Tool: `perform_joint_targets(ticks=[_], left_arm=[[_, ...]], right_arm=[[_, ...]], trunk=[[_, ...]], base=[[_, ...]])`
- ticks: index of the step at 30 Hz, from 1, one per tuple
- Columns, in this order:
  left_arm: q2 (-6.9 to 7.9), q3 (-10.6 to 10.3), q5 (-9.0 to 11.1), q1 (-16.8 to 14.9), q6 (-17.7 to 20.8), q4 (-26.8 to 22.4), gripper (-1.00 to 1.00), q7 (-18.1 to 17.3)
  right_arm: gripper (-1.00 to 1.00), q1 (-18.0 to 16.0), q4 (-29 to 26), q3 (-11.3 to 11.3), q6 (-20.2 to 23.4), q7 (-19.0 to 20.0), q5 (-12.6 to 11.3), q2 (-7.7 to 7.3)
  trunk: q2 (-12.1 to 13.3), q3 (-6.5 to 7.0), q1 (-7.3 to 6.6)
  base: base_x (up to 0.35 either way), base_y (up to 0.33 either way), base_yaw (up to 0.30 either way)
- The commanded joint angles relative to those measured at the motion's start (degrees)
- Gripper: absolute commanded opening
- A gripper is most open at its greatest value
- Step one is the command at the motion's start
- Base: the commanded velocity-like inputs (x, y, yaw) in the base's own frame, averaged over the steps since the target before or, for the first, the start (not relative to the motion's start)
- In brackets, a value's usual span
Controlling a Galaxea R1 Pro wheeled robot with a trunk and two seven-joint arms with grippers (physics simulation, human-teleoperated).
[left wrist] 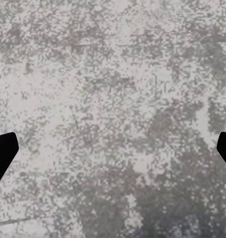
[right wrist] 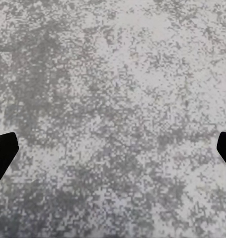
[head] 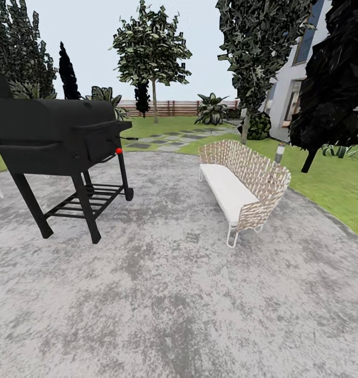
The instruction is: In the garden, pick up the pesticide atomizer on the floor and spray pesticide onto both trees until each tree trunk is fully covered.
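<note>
Evidently the robot is in transit across a mottled grey patio (head: 163, 294): a black barbecue smoker (head: 53, 139) stands left, a wicker bench (head: 242, 184) right, both trees (head: 151, 52) on the lawn (head: 326, 178) beyond. Left gripper (left wrist: 113, 153) and right gripper (right wrist: 113, 153) hang spread, empty, facing paving; the pesticide atomizer isn't discernible

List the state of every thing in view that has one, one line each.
Black barrel grill: lid shut, upright on the grey paving.
Woven wicker bench with white cushion: upright, unoccupied.
Left gripper: fingers wide apart, holding nothing.
Right gripper: fingers wide apart, holding nothing.
</note>
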Motion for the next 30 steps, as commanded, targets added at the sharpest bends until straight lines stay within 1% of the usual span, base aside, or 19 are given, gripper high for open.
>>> perform_joint_targets(ticks=[1,7,17,30], left_arm=[[0.0,0.0,0.0,0.0,0.0,0.0,1.0,0.0],[0.0,0.0,0.0,0.0,-0.1,0.0,1.0,0.0],[0.0,0.0,0.0,-0.1,-0.1,1.8,1.0,0.0],[0.0,0.0,0.0,-0.1,-0.1,1.8,1.0,0.0]], right_arm=[[1.0,0.0,0.0,0.0,0.0,0.0,0.0,-0.04],[1.0,0.0,0.0,0.0,-0.2,-0.1,0.0,-0.23],[1.0,0.0,0.4,0.0,-0.1,-0.1,0.0,-0.26],[1.0,0.0,0.5,0.2,-0.2,-0.1,-0.1,-0.23]], trunk=[[-0.4,-0.19,0.23],[-2.8,-1.26,1.54],[-6.8,-3.06,3.74],[-12.0,-5.39,6.6]], base=[[0.0,0.0,0.0],[0.0,0.0,0.0],[0.0,0.0,0.0],[0.0,0.0,0.0]])
